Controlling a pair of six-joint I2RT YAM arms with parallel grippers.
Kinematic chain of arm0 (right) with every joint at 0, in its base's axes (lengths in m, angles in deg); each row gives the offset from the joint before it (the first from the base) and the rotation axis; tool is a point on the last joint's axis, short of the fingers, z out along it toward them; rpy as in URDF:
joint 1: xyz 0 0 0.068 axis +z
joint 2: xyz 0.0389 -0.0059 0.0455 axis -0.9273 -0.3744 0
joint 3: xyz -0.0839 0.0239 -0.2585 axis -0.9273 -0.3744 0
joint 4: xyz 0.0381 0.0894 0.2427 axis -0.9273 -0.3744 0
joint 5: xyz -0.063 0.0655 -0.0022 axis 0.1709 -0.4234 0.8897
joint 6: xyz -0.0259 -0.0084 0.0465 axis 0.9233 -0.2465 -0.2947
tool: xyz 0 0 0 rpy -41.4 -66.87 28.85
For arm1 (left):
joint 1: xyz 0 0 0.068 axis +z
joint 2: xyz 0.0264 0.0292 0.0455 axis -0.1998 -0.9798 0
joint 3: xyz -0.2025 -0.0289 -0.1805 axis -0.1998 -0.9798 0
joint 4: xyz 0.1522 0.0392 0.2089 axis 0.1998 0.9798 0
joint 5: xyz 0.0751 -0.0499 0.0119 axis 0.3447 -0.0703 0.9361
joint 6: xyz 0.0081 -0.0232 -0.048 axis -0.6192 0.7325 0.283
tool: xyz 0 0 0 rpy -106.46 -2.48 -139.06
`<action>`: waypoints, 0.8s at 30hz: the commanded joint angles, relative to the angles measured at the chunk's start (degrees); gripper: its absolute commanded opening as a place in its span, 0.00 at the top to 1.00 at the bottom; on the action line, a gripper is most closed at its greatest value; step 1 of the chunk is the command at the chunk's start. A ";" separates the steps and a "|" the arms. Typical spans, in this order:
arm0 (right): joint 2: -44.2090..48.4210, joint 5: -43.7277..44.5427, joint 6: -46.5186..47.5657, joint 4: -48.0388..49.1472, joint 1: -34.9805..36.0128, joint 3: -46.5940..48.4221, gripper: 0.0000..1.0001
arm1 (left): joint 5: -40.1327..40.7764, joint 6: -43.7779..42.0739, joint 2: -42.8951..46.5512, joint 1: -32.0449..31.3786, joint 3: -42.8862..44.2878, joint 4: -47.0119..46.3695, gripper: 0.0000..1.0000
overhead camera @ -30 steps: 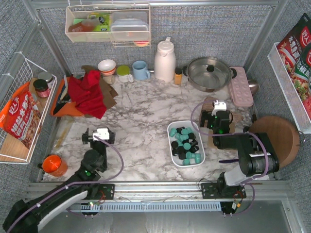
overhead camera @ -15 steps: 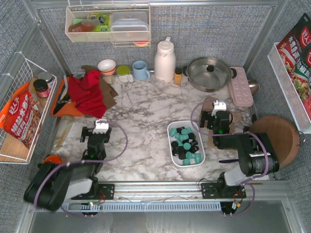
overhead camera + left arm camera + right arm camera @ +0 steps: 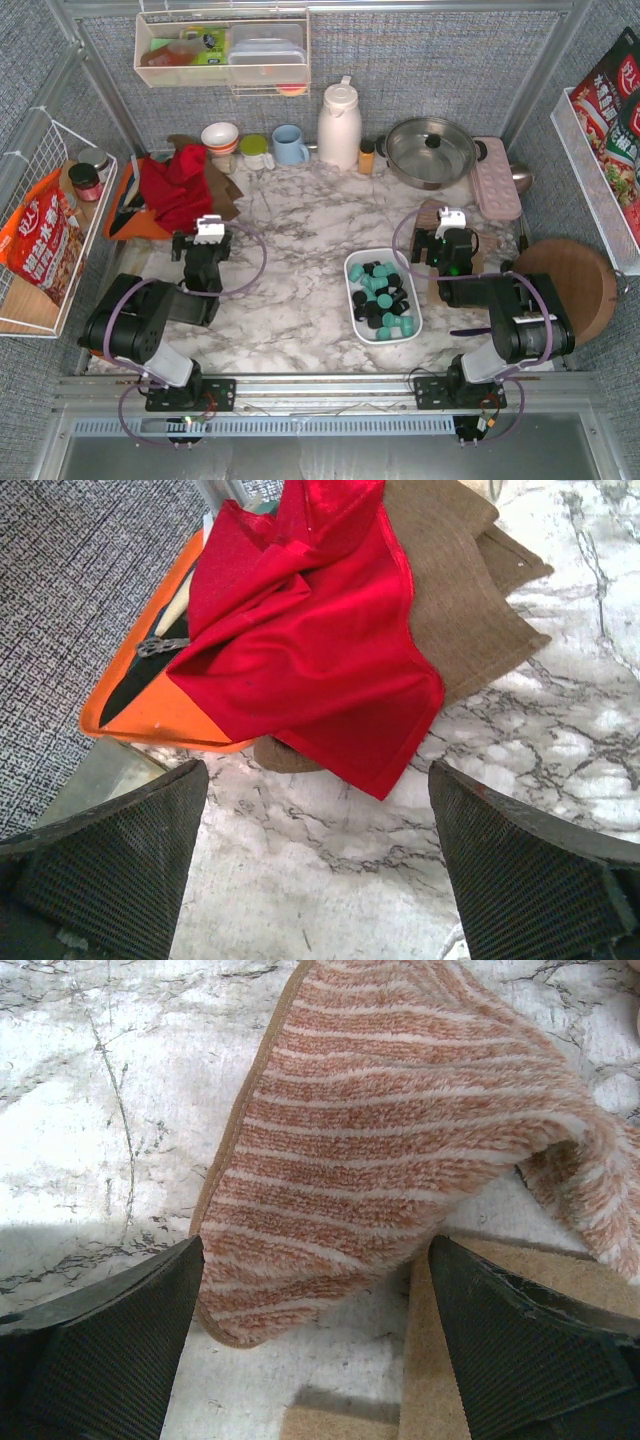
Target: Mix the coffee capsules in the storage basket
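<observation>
From above: white basket (image 3: pixel 353 262) right of centre on the marble worktop (image 3: pixel 290 250), holding teal and black capsules (image 3: pixel 381 295) in one loose heap, the two colours jumbled together. Left claw (image 3: pixel 207 238) well apart to the left of the basket, aimed at a red cloth (image 3: pixel 178 192). Right claw (image 3: pixel 448 232) near the basket's far right corner, over a striped mat (image 3: pixel 432 212). Neither claw touching basket or capsules.

Through the left wrist: two dark fingers (image 3: pixel 110 865) spread wide, with nothing between them but bare marble. Ahead, the red cloth draped over a brown cloth (image 3: pixel 470 610) and the edge of an orange tray (image 3: pixel 150 705).

Through the right wrist: fingers (image 3: pixel 520 1350) spread just as wide, gripping nothing, above the near edge of the fuzzy striped mat and a strip of tan board (image 3: pixel 425 1340)
</observation>
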 commanded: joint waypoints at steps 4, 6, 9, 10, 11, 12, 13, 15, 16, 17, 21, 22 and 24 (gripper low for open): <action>0.05 -0.13 -0.20 1.16 0.11 0.38 0.01 | -0.32 6.07 1.38 3.14 0.64 0.50 0.00; 0.05 -0.13 -0.19 1.12 0.08 0.44 0.01 | 2.41 9.19 2.08 4.81 -1.15 -2.80 0.00; 0.04 -0.13 -0.20 1.13 0.08 0.45 0.01 | 0.08 18.47 3.53 12.82 -6.82 -10.39 0.00; -0.01 -0.13 -0.20 1.14 0.08 0.46 0.01 | -4.47 22.18 3.39 16.41 -8.99 -12.25 0.01; 0.00 -0.18 -0.17 1.08 0.08 0.42 0.01 | -7.53 24.83 1.79 19.37 -10.08 -15.23 0.00; -0.01 -0.14 -0.17 1.10 0.08 0.39 0.01 | -10.26 25.97 -0.04 21.03 -10.88 -20.60 0.01; 0.00 -0.13 -0.16 1.12 0.10 0.46 0.01 | -10.99 25.83 -0.73 21.44 -10.92 -21.64 0.01; 0.04 -0.13 -0.13 1.13 0.09 0.46 0.01 | -11.65 26.06 1.19 21.48 -8.13 -13.11 0.01; -0.01 -0.13 -0.15 1.06 0.08 0.40 0.01 | -12.64 25.70 1.76 21.44 -6.11 -8.36 0.01; 0.05 -0.15 -0.15 1.08 0.08 0.46 0.01 | -13.59 25.09 1.68 21.31 -3.95 -4.75 0.01; 0.03 -0.13 -0.15 1.06 0.08 0.46 0.01 | -12.84 23.94 0.12 20.58 -3.64 -6.74 0.01; 0.03 -0.13 -0.11 1.10 0.10 0.46 0.01 | -12.78 23.71 -0.48 20.59 -3.83 -8.05 0.01; 0.04 -0.06 -0.11 1.07 0.18 0.44 0.01 | -12.53 24.14 0.41 20.55 -3.40 -5.76 0.01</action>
